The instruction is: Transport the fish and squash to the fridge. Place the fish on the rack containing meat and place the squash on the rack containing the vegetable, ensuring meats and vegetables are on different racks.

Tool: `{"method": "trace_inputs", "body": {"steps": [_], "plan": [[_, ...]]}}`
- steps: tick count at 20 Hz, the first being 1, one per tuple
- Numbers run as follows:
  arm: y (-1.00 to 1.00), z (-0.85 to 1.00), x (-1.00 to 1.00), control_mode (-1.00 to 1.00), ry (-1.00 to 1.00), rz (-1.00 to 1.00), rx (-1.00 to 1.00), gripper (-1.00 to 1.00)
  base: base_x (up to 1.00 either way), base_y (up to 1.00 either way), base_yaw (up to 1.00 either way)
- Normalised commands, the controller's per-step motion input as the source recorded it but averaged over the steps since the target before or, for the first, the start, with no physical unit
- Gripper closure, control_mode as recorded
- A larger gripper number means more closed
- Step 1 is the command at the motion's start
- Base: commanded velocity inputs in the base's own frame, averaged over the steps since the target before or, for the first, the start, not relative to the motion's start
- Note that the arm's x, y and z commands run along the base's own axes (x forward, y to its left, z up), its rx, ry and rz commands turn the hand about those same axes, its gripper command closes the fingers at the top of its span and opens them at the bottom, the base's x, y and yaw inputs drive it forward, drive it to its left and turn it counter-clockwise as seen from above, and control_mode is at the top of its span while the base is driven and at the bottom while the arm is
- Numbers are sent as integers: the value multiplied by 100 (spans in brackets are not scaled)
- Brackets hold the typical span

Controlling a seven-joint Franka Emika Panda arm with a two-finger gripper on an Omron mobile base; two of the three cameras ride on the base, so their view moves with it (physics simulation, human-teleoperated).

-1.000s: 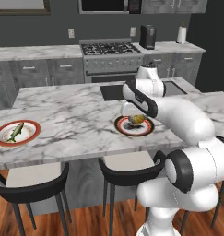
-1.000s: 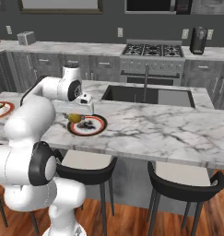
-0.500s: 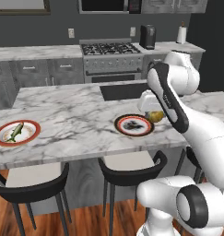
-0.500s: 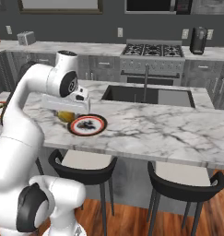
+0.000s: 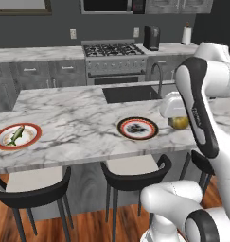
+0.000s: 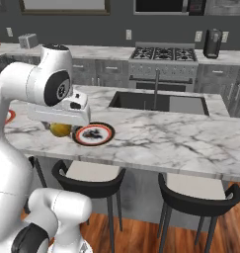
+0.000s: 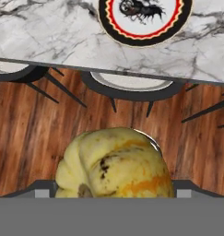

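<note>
While the fish (image 5: 15, 135) lies on a red-rimmed plate (image 5: 3, 141) at the left edge of the left base view, a second plate (image 5: 137, 128) sits right of centre on the marble island (image 5: 74, 123). Further right, the gripper (image 5: 179, 120) is clamped around the squash (image 5: 180, 123), lifted just off the counter edge; the hand view shows the squash (image 7: 115, 167) low in frame above wood floor (image 7: 35, 133).

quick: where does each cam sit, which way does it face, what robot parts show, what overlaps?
Left base view: behind-left, facing the marble island; white arm at right, grey-green fish.
Right base view: behind-right, same island; arm at left.
Hand view: on the hand, facing the wooden floor, holding the round yellow-tan squash.
Shared: squash, red-rimmed plate.
</note>
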Motion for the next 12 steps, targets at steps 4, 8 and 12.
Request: {"method": "trace_inputs", "body": {"steps": [4,8,12], "plan": [[-5,47,-64,-100,0,-6,-6,100,0,0,0],[-11,32,-49,-100,4,-5,-7,100,0,0,0],[-16,4,-42,-100,-2,-2,-13,100,0,0,0]]}}
